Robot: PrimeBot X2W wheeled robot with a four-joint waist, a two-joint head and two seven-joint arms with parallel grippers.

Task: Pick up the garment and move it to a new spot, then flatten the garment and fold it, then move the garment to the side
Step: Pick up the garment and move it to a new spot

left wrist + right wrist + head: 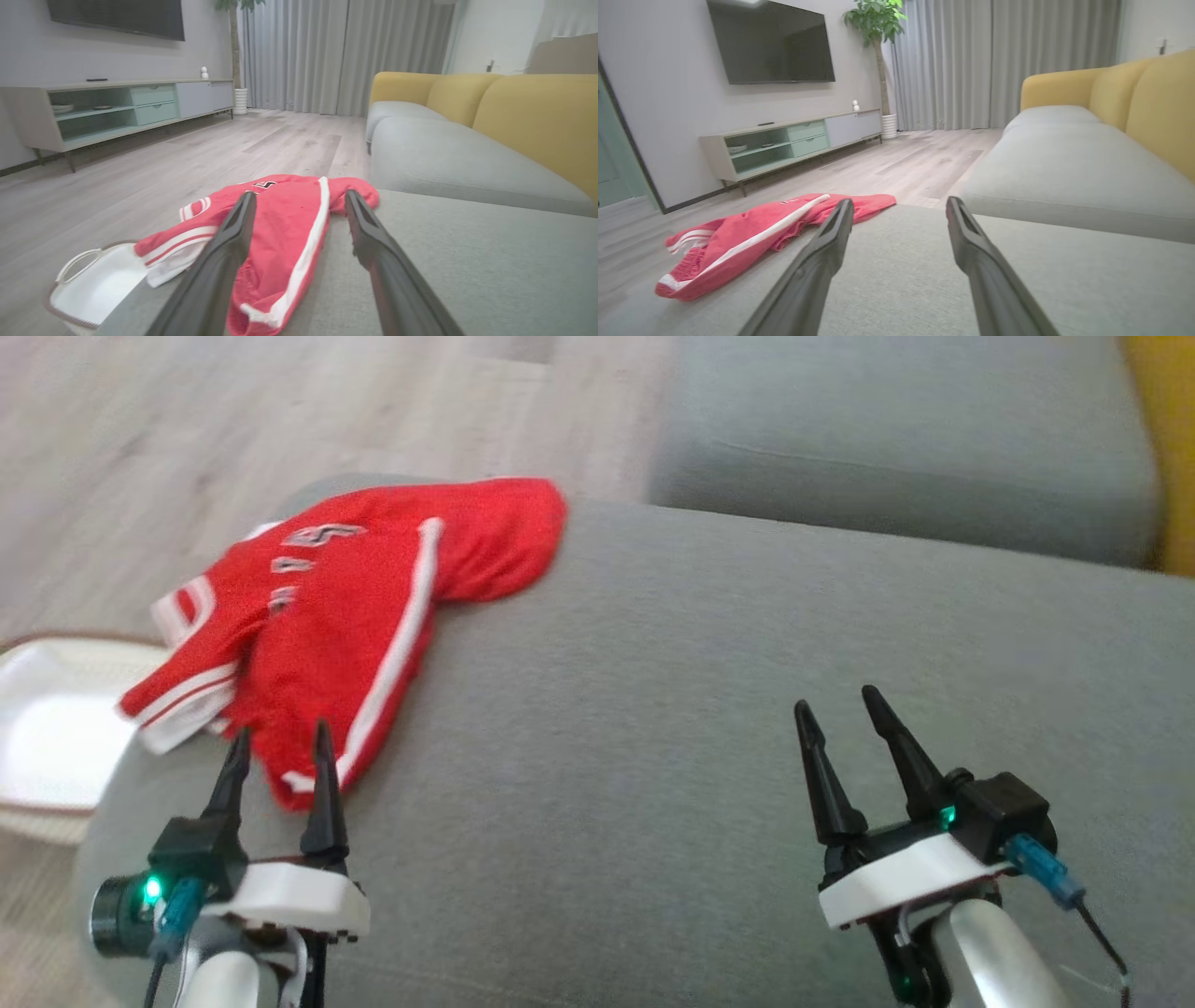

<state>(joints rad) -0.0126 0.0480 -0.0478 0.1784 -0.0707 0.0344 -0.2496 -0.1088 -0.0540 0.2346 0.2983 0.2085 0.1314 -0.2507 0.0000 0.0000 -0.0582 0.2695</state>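
Observation:
The garment (345, 616) is a red jersey with white stripes and grey lettering. It lies crumpled at the left end of the grey sofa cushion (709, 728), one sleeve hanging over the edge. My left gripper (278, 742) hovers open just short of its near hem, nothing between the fingers. In the left wrist view the garment (285, 228) lies straight ahead of the left gripper (300, 199). My right gripper (838, 702) stands open over bare cushion, far to the right of the garment. The right wrist view has the garment (752, 233) off to the left of the right gripper (899, 205).
A white basket (51, 728) sits on the wooden floor (187, 420) beside the cushion's left end, below the hanging sleeve. A second grey seat (896, 429) with a yellow backrest (537, 121) lies beyond. A TV cabinet (794, 142) stands against the left wall.

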